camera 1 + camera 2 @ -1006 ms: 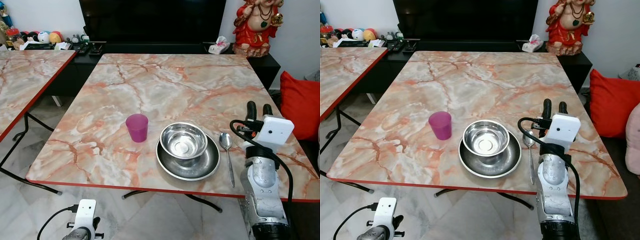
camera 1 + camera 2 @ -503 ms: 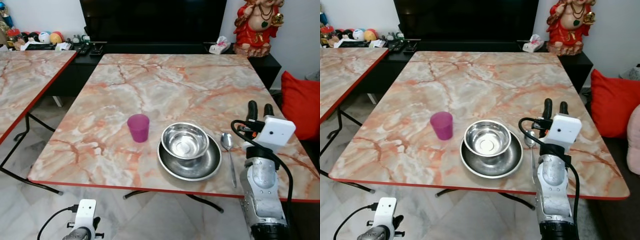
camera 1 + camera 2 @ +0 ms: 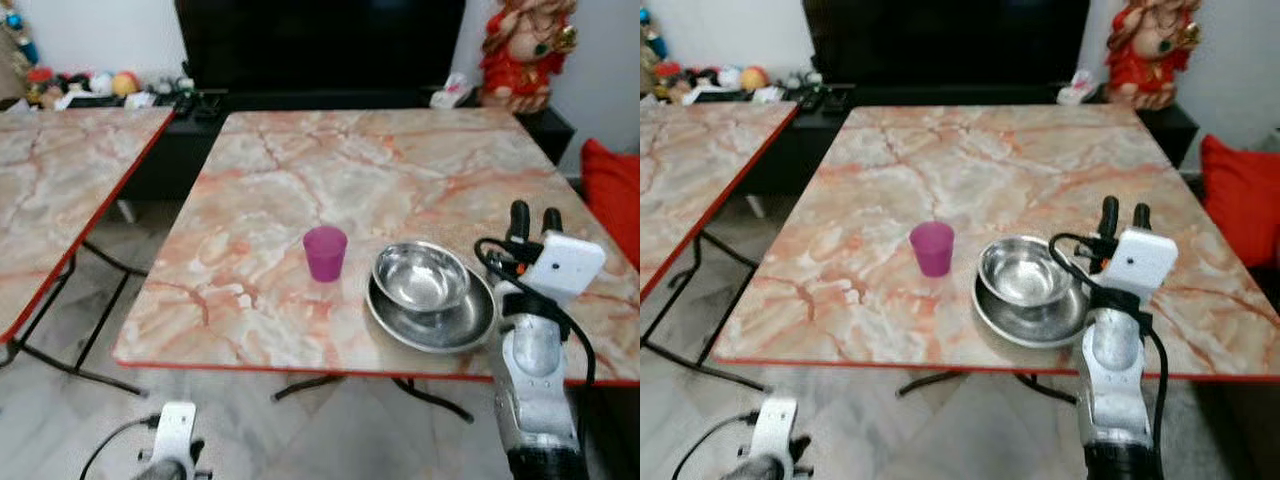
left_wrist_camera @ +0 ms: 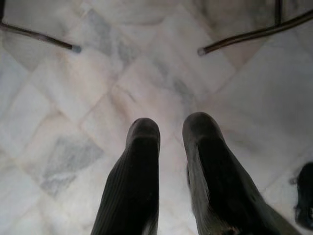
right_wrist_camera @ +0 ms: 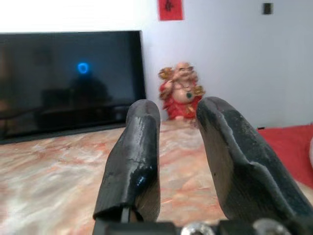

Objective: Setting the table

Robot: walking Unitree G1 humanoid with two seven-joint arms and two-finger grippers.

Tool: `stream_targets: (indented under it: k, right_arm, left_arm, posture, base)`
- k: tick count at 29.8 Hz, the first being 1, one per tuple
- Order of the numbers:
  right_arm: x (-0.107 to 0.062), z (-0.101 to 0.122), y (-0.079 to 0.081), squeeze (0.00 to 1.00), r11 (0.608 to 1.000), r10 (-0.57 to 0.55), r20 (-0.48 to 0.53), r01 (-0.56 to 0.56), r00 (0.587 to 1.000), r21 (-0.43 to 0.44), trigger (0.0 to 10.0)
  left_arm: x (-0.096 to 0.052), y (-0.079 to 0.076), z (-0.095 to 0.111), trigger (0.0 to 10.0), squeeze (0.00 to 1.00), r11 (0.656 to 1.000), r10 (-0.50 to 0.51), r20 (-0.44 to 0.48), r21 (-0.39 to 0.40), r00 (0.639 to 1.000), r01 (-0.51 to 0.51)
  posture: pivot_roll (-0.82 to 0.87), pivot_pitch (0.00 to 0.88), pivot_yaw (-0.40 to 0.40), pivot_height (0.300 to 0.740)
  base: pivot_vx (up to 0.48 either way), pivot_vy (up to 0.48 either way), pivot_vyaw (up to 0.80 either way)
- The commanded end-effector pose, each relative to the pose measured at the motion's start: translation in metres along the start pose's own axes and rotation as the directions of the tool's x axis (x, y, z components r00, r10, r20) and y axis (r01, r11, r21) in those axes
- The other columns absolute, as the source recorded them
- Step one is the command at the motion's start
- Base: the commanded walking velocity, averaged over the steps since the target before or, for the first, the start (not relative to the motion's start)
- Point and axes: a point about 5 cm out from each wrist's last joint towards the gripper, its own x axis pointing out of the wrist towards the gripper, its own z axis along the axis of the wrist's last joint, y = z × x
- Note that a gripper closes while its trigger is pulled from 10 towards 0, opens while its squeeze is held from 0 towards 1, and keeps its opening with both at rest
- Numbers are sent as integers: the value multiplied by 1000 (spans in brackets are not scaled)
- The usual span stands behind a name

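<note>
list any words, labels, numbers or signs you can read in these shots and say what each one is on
Nothing here reads as clear text.
Red paper sign on the wall above the television: it carries a dark character, too blurred to read.
Television screen: a small blue glowing ring, a symbol and not lettering.
Purple cup, steel bowl and steel plate on the marble table: no markings visible.
Right gripper, white camera housing: no legible label.
</note>
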Motion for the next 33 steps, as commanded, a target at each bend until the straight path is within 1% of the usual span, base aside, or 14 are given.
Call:
stream_targets:
  k: [1, 14, 17, 25, 33]
  right_arm:
    - [3, 6, 9, 0, 1000, 22, 27, -22, 999, 16, 10000]
    - [4, 12, 11, 0, 999, 26, 55, -27, 998, 24, 10000]
    - [4, 14, 14, 0, 999, 30, 63, -32, 998, 31, 10000]
    - [4, 15, 19, 0, 998, 40, 65, -42, 997, 38, 10000]
    - [4, 15, 20, 0, 998, 43, 61, -45, 997, 35, 10000]
  left_arm:
    - [-2, 7, -7, 10000, 0, 1000, 20, -25, -11, 999, -20]
    - [-2, 6, -8, 10000, 0, 1000, 20, -25, -17, 999, -20]
    - [-2, 6, -8, 10000, 0, 1000, 20, -27, -17, 999, -20]
    - [-2, 5, -8, 10000, 0, 1000, 19, -25, -20, 1000, -19]
    - [-2, 5, -8, 10000, 0, 1000, 19, -26, -19, 999, -20]
  posture:
    - [10, 0, 25, 740]
    - [8, 0, 24, 740]
    - [7, 0, 26, 740]
    - [8, 0, 28, 740]
    - [7, 0, 27, 740]
  base:
    - [0, 394, 0]
    - [0, 395, 0]
    - [0, 398, 0]
    - [0, 396, 0]
    - [0, 396, 0]
